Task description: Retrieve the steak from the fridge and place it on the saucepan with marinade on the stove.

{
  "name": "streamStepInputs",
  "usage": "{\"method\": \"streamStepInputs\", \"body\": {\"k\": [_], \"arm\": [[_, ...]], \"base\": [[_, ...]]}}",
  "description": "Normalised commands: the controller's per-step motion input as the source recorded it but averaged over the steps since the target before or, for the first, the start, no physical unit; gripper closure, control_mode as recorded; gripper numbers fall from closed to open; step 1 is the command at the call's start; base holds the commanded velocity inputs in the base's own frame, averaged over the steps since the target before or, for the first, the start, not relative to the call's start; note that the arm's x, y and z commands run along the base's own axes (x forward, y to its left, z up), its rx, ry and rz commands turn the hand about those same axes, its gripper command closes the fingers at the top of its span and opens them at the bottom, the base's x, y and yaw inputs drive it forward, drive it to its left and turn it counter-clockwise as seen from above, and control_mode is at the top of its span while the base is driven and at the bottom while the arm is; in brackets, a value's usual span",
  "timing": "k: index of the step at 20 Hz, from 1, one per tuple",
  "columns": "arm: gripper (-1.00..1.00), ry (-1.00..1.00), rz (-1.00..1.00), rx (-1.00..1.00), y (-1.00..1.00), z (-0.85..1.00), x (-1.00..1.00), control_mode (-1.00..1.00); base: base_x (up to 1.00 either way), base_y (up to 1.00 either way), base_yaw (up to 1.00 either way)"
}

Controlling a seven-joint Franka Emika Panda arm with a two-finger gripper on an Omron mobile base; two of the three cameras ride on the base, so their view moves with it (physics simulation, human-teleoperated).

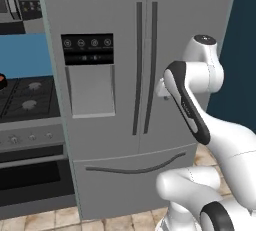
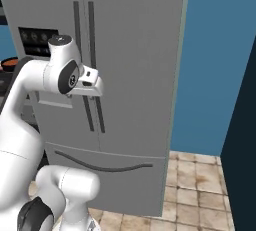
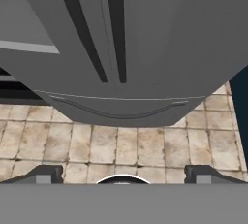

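The grey fridge (image 1: 115,20) stands with both doors closed, its two long dark handles (image 1: 145,70) side by side at the middle. The steak is hidden. My gripper (image 3: 123,175) hangs in front of the right door, close to the handles (image 2: 92,65), looking down along the door to the floor. Its fingertips (image 3: 44,174) stand wide apart with nothing between them, so it is open. To the left is the stove (image 1: 30,95). The saucepan (image 1: 1,81) peeks in at the picture's edge, with a sliver of orange marinade (image 2: 10,63) showing.
A dispenser panel (image 1: 87,50) sits in the left door and a curved drawer handle (image 1: 135,167) runs below. The oven door (image 1: 30,175) is under the stove. A blue wall (image 2: 215,60) is right of the fridge, and a tiled floor (image 3: 121,145) lies underneath.
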Motion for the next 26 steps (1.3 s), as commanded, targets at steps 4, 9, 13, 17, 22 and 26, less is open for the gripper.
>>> {"method": "streamStepInputs", "body": {"k": [4, 9, 13, 17, 22, 26], "arm": [[-1.0, 0.0, 0.0, 0.0, 0.0, 0.0, 0.0, 1.0], [-1.0, 0.0, 0.0, 0.0, 0.0, 0.0, 0.0, 1.0], [-1.0, 0.0, 0.0, 0.0, 0.0, 0.0, 0.0, 1.0], [-1.0, 0.0, 0.0, 0.0, 0.0, 0.0, 0.0, 1.0], [-1.0, 0.0, 0.0, 0.0, 0.0, 0.0, 0.0, 1.0], [-1.0, 0.0, 0.0, 0.0, 0.0, 0.0, 0.0, -1.0]], "base": [[0.0, 0.06, 0.0], [0.0, 0.32, 0.0], [0.0, 0.45, 0.0], [0.0, 0.18, 0.0], [0.0, 0.0, 0.0], [0.0, 0.0, 0.0]]}}
